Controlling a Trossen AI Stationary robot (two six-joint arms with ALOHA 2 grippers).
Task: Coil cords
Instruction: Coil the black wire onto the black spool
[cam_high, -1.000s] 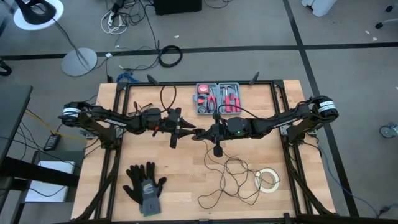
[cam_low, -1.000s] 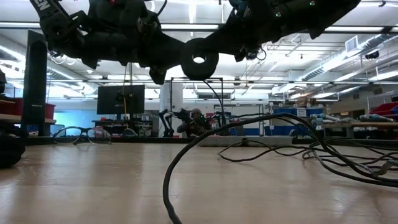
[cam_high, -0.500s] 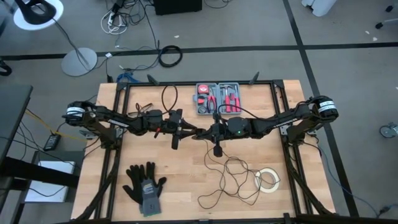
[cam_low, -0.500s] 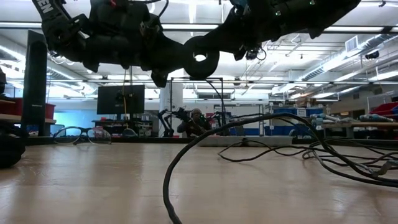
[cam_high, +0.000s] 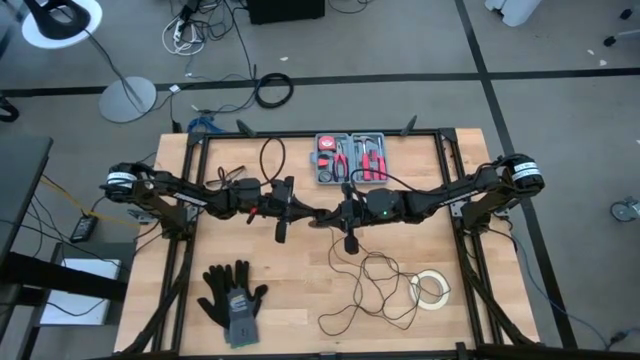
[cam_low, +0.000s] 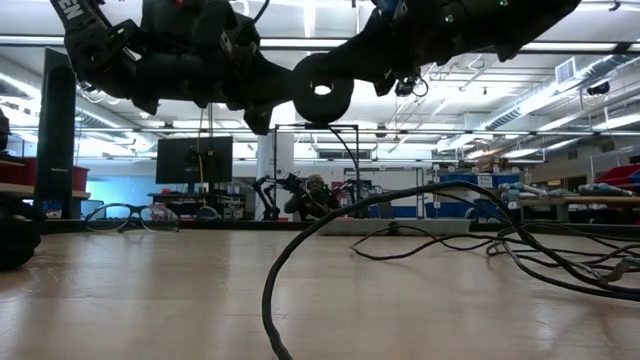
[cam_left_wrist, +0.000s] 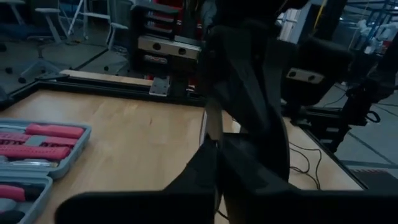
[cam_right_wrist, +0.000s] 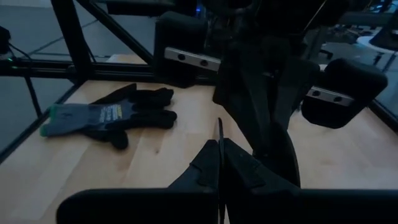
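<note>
- cords (cam_high: 368, 282): wire too thin from above to trace where the loops cross; the stretch rising toward the arms vanishes under them
- puck end of it: probably the small dark blob below the right gripper (cam_high: 330, 213), can't confirm
- low view: near loop of wire runs off the bottom edge, strands on the right off the right edge
- left gripper (cam_high: 314, 213) and the right one meet tip to tip mid-table; overhead too small to show the fingers
- both wrist views: own dark fingers plus the other arm block most of the table ahead
- tool case (cam_left_wrist: 38, 152): cut by the frame edge in the left wrist view
</note>
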